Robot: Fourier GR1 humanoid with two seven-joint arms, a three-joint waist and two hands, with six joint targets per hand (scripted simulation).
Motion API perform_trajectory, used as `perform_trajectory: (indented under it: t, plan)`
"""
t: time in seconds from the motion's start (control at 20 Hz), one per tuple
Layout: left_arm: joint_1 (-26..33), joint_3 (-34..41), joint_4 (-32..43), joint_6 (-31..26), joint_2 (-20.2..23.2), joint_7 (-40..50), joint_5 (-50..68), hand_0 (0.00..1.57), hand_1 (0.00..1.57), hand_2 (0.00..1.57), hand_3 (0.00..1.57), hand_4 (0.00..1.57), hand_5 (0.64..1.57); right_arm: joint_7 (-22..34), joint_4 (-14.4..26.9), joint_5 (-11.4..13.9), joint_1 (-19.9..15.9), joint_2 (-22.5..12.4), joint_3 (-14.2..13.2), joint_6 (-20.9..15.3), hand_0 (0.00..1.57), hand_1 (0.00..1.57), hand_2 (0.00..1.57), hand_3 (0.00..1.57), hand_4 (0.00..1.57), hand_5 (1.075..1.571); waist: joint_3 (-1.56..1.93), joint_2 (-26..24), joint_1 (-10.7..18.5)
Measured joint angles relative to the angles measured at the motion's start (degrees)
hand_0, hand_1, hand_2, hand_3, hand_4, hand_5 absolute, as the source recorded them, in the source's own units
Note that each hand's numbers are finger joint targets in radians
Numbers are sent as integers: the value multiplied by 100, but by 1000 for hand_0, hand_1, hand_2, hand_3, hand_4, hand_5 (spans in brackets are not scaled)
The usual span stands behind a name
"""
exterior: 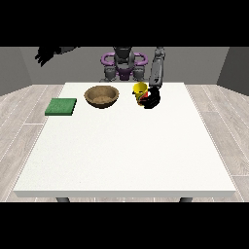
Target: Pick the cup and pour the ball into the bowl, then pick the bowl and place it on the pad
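While upright beside the bowl (101, 96), the cup (140, 90) meets the hand at the view's right (152, 98)

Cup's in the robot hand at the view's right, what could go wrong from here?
1. The yellow cup stands apart from the wooden bowl; tipped before it is over the bowl, the ball could land on the table.
2. The robot hand covers the cup's lower side, so the hold may shift on tilting.
3. The green pad lies by the table's edge.
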Motion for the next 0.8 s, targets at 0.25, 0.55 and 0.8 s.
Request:
perform_trajectory:
  t: [0.25, 0.55, 0.8]
  plan:
    - [-344, -705, -15, 855, -122, 1032, -947, 1337, 1337, 1571, 1571, 1408, 1525, 24, 583, 5, 73, -105, -80, 144, 0, 0, 0, 250, 634, 1562, 5, -601, 97]
    - [-842, -1798, 435, 1763, 29, 2340, -2680, 1370, 1370, 1571, 1571, 1455, 1531, -85, 1100, 51, 46, -117, -99, 247, 0, 0, 0, 83, 675, 1561, 22, -924, 174]
    - [-1437, -2479, 781, 1768, -250, 3729, -3772, 1347, 1347, 1571, 1571, 1444, 1540, -301, 1660, 66, 93, -267, -239, 478, 0, 0, 0, 0, 688, 1560, 10, -1152, 338]
